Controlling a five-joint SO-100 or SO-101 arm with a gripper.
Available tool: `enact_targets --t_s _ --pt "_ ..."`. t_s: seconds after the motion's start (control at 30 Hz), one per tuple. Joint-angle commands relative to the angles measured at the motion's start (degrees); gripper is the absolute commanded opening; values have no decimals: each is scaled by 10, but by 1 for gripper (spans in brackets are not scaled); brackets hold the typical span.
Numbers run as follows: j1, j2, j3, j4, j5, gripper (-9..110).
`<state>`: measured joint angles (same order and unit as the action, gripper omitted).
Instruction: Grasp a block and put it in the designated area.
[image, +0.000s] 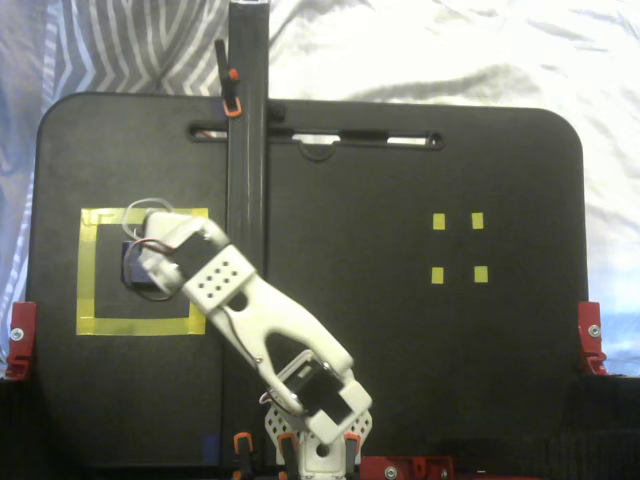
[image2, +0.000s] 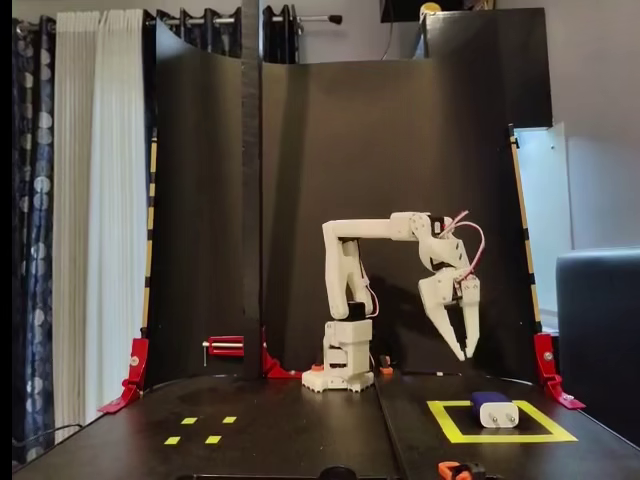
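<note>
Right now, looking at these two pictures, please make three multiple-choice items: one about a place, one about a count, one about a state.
1. Where is the block?
A. Inside the designated area
B. Among the small yellow squares
C. Held in the hand

2. How many small yellow squares are on the board?
A. Two
B. Four
C. Six

3. What is the state of the hand?
A. Closed on the block
B. Resting on the board
C. Raised above the block, holding nothing

Answers:
1 A, the block lies within the yellow outline.
2 B, four squares show in both fixed views.
3 C, the fingertips hang clear above it.
</note>
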<state>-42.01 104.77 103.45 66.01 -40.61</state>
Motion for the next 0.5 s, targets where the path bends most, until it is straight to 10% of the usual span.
enact_targets --t_s 0.0,0.47 --pt "24 44 -24 -8 8 0" --pt "236 203 -18 -74 18 0"
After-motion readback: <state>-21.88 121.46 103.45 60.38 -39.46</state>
